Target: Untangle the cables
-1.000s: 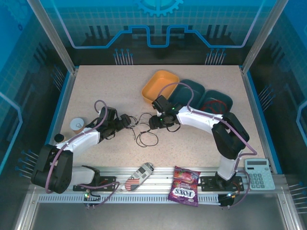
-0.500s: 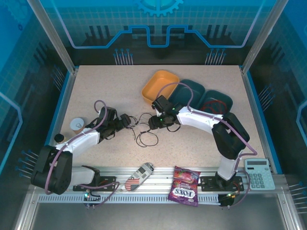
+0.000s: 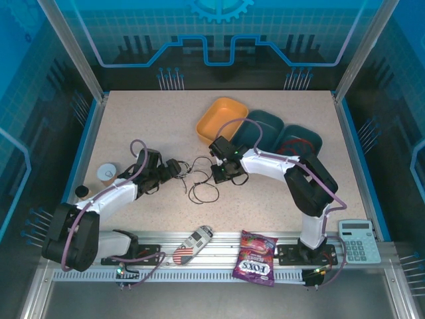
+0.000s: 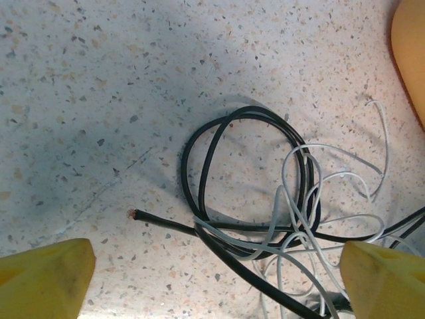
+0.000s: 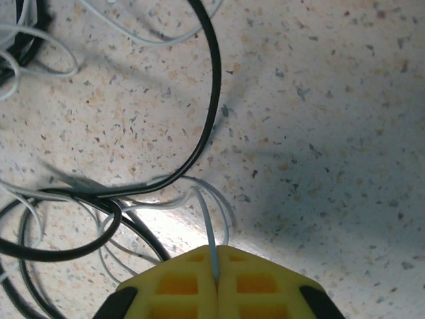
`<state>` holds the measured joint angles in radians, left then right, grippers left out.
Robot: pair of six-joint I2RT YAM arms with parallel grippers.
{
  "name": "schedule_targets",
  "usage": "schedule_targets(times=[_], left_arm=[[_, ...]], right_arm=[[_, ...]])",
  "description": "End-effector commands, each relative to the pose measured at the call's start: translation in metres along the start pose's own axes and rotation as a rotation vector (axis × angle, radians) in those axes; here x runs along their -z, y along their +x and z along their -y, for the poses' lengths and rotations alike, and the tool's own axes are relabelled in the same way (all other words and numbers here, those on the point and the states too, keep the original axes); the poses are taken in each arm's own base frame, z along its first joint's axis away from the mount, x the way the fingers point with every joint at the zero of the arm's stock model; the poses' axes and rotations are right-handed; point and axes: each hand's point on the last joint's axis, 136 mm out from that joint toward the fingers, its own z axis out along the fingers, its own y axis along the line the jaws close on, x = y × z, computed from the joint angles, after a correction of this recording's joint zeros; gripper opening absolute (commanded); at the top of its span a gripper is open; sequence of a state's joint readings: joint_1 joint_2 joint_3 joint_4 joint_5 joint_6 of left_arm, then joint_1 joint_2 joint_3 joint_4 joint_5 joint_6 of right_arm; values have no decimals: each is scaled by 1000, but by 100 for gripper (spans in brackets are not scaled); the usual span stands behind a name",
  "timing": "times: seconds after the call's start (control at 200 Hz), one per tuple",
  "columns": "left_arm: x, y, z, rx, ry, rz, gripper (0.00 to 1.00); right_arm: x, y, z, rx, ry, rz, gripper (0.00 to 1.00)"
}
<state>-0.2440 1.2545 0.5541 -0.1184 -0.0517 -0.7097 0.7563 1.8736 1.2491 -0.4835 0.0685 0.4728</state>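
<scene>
The right fingers point(image 5: 252, 269) are clenching tight on a strand of the white cable point(image 5: 207, 229), pinching it right at the tips, low over the speckled desk point(image 5: 345, 100). The left fingers point(image 4: 46, 276) are hanging spread wide over the knot, gripping nothing. Beneath them the black cable point(image 4: 249, 109) is coiling in a loop with white strands threading through it (one bare black end is pointing off to the left). The red cable point(image 3: 297, 146) is lying well apart in a dark teal bin point(image 3: 319, 141).
</scene>
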Motion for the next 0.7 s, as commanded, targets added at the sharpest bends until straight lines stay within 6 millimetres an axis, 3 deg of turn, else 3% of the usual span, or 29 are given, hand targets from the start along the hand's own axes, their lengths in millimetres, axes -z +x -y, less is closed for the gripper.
schedule_targets(times=[0.0,0.465,0.695], left_arm=[[4,2,3,4,43,0,82],[-1,4,11,29,91,-15,39],[-7,6,8,37,77,-26,37]], right_arm=[[30,-13,-5,46,42,71,0],[179,-52,-32,224,147,397,0],[258,-69,-46,273,106,576,0]])
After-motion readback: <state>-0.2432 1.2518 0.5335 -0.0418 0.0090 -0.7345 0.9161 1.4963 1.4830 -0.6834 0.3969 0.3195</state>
